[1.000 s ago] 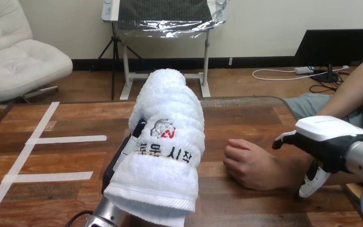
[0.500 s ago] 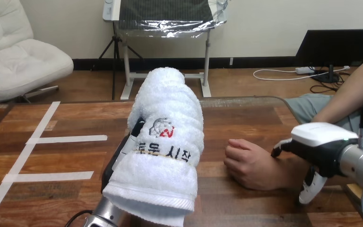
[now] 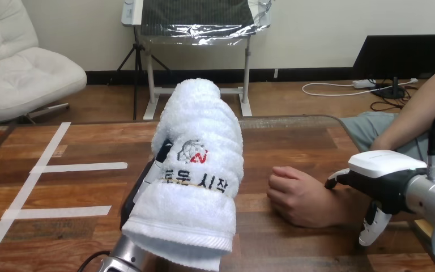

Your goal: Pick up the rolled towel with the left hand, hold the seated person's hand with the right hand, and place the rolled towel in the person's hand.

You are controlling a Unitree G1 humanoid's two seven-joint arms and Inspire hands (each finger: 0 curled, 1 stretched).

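Above the table (image 3: 85, 190), rolled towel (image 3: 201, 170) being gripped by curled fingers (image 3: 162, 154) of left hand (image 3: 139, 195), right hand (image 3: 382, 169) being held over the person's wrist (image 3: 348, 205), its grip not discernible.

Bright, even light, and I read it as falling from above. Rolled towel (image 3: 201, 164): top and far end almost pure white, folds faintly shaded, near underside grey. Right hand (image 3: 382, 175): white shell lit on top, fingers (image 3: 372, 224) beneath it in shade. Soft, thin shadow on the table (image 3: 90, 192) along the near side of the person's hand (image 3: 297, 195). Pale sheen along the table's far edge.
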